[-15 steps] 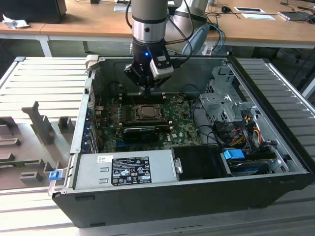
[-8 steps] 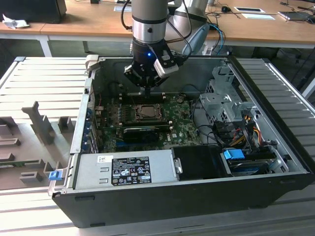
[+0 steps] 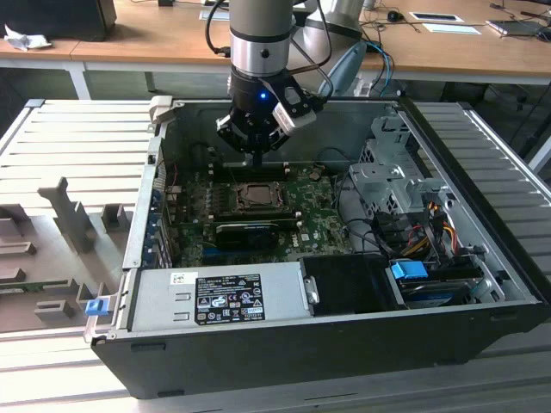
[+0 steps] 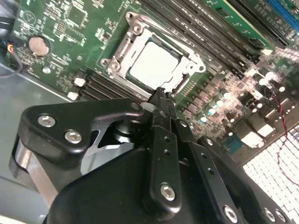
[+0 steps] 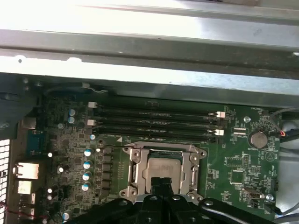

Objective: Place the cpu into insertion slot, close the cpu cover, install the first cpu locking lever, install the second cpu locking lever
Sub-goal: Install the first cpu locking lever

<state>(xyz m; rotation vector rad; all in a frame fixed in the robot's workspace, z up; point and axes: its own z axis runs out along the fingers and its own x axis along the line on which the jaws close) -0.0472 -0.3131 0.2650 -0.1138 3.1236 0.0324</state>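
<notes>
A white-and-black printed label (image 3: 229, 298) is borne by the grey metal power-supply box (image 3: 215, 297); its writing is too small to be read. The open black computer case (image 3: 482, 292) is set on a ribbed grey surface (image 3: 77, 138), with a wooden desk (image 3: 155, 34) behind it. Inside, a green motherboard (image 3: 318, 228) is seen, carrying long black memory slots (image 5: 154, 122) and a round silvery coin cell (image 5: 257, 139). The cpu (image 5: 161, 169), square and pale silver, is seated in the insertion slot (image 5: 163, 153), framed by the cpu cover (image 5: 135, 170), which lies flat around it. The gripper (image 4: 161, 93), of matt black bolted metal, is poised just above the cover's edge, fingers pressed together with nothing between them.
</notes>
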